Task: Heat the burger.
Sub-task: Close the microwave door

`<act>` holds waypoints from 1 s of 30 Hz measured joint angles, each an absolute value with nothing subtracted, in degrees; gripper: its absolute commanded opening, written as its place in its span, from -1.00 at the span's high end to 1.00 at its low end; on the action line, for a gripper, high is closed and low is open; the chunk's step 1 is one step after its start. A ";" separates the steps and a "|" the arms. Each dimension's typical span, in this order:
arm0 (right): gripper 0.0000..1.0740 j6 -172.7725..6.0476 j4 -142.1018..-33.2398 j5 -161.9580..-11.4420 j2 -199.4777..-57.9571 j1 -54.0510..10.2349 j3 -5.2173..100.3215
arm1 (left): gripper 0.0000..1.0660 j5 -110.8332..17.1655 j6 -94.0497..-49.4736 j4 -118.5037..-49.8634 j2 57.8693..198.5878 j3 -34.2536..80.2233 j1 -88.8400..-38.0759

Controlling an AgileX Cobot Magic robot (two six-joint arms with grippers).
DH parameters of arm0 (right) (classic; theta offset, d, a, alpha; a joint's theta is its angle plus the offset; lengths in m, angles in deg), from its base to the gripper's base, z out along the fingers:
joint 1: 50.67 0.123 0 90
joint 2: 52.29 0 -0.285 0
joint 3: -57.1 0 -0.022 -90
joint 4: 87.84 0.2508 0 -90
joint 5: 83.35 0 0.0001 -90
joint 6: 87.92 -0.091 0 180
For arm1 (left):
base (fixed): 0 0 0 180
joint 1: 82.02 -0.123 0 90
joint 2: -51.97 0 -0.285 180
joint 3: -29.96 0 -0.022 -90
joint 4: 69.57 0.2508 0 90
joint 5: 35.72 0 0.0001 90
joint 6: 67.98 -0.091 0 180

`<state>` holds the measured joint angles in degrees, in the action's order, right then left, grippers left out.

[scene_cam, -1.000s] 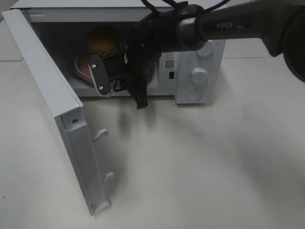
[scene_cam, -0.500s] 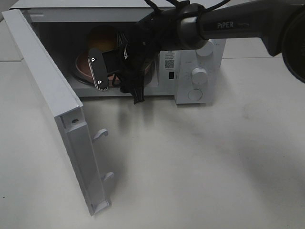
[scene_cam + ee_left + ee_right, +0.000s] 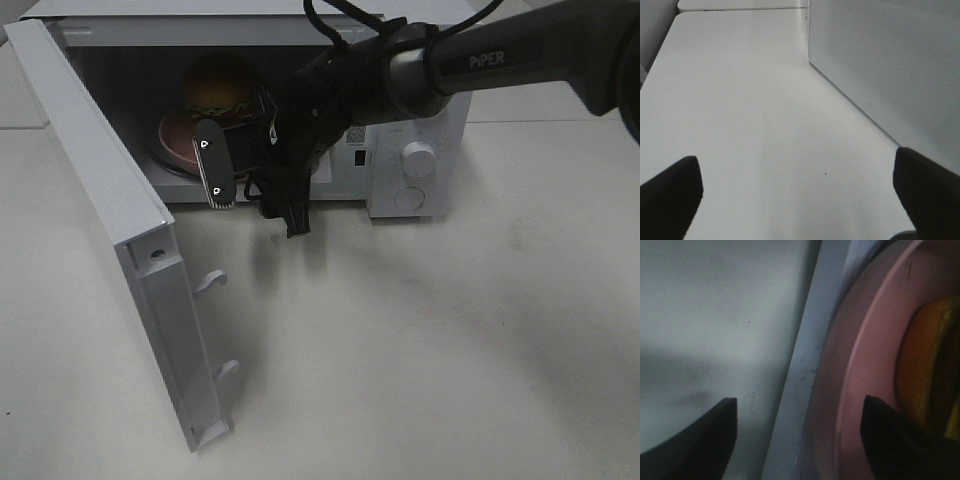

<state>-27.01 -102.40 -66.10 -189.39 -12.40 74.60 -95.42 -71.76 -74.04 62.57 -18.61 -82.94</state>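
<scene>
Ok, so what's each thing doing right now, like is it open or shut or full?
Microwave door: swung wide open.
Burger: upright on the pink plate, inside the microwave.
Pink plate: inside the microwave, carrying the burger.
Right gripper: open, holding nothing, at the microwave's mouth.
Left gripper: open, empty, above the table.

You've got even overhead light in the high view: soft shadows on the table (image 3: 450, 350) under the right arm (image 3: 500, 62) and by the microwave door (image 3: 100, 190), with the microwave cavity (image 3: 130, 95) dim. Left wrist view is bright, table nearly washed out, left jaws just dark out-of-focus blobs. Right wrist view is dim and soft; pink plate (image 3: 860, 365) and burger (image 3: 920, 365) blur up close.
</scene>
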 measured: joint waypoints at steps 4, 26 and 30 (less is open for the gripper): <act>-0.28 -27.58 -102.34 -68.74 -186.53 -12.40 70.64 | -0.84 -95.42 -71.76 -74.04 62.57 -18.61 -82.94; -0.28 -28.16 -102.45 -69.60 -173.24 -12.68 54.54 | -0.84 -95.42 -71.76 -74.04 62.57 -18.61 -82.94; -0.28 -29.99 -102.45 -69.60 -171.17 -12.68 52.14 | -0.84 -95.42 -71.76 -74.04 62.57 -18.61 -82.94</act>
<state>-29.99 -102.45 -69.60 -171.17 -12.68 52.14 -95.42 -71.76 -74.04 62.57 -18.61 -82.94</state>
